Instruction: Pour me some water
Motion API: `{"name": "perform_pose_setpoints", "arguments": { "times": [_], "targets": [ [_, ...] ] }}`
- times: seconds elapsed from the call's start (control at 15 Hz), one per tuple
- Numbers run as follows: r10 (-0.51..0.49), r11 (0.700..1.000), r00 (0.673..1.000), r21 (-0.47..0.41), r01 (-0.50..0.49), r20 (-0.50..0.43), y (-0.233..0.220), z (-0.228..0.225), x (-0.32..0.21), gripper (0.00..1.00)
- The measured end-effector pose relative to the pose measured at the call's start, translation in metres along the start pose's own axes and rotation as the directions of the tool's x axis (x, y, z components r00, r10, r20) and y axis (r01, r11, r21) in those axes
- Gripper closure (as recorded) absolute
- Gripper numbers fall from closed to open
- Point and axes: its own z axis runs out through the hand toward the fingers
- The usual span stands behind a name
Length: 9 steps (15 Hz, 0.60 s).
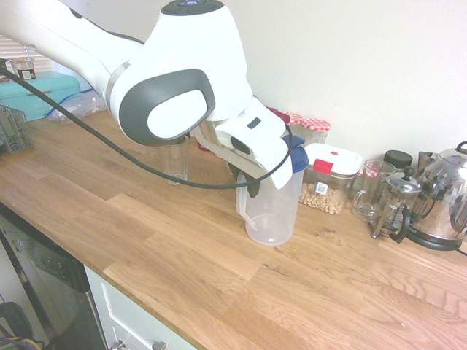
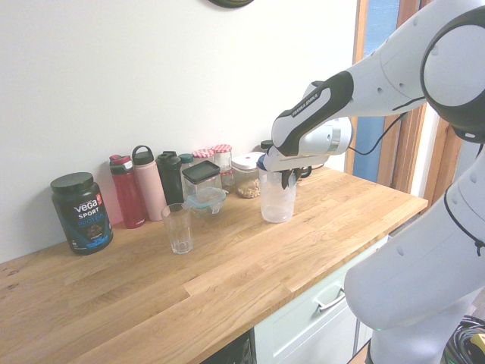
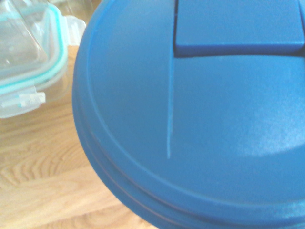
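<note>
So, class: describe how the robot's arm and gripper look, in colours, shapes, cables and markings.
The arm has glossy white rounded shells with dark grey joint panels. A black cable trails beneath it. The gripper has a white body and dark fingers, with small white lettering along a black band on the arm above it.

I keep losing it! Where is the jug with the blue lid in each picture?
First exterior view: the jug stands mid-picture, under the arm.
Second exterior view: right of centre, on the counter.
Wrist view: its blue lid fills the picture.
Shared landmark: the wooden counter.
</note>
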Motion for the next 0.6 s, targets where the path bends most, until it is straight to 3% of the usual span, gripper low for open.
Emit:
{"name": "perform_pose_setpoints", "arguments": {
  "times": [0.6],
  "targets": [
    [-0.043, 0.999, 0.999, -0.024, 0.043, 0.000, -0.0026, -0.0004, -0.0042, 0.00]
  ]
}}
